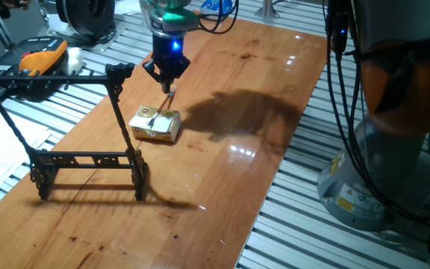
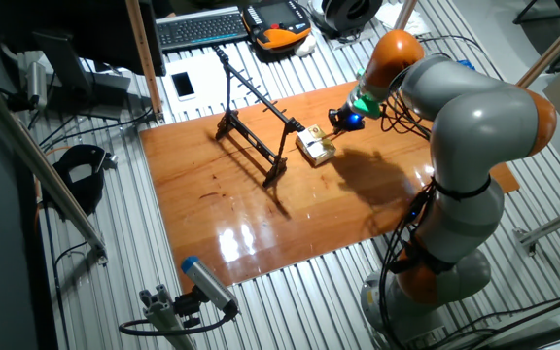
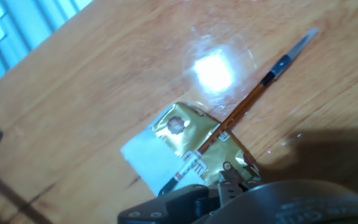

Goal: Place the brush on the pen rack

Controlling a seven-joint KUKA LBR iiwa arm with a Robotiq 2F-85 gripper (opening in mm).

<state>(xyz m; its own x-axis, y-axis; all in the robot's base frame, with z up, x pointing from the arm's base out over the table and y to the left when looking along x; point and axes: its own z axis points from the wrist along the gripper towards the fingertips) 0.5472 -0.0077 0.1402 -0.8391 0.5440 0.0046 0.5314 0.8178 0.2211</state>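
Note:
The brush (image 1: 163, 109) is a thin brown stick that lies slanted across the yellowish block (image 1: 157, 127). One end rests on the block and the other points toward the table behind it. In the hand view the brush (image 3: 244, 109) runs diagonally over the gold block (image 3: 194, 140). My gripper (image 1: 168, 82) hangs just above the brush's far end, fingers pointing down; they are closed. The pen rack (image 1: 88, 159), a black frame with a top crossbar, stands to the left of the block. It also shows in the other fixed view as the pen rack (image 2: 254, 126), beside my gripper (image 2: 343, 120).
The wooden tabletop (image 1: 260, 112) stretches right of the block and ends at a slatted metal bench (image 1: 394, 246). The arm's grey base (image 1: 394, 149) stands at the right. An orange handset (image 1: 43, 56) and cables lie behind the rack.

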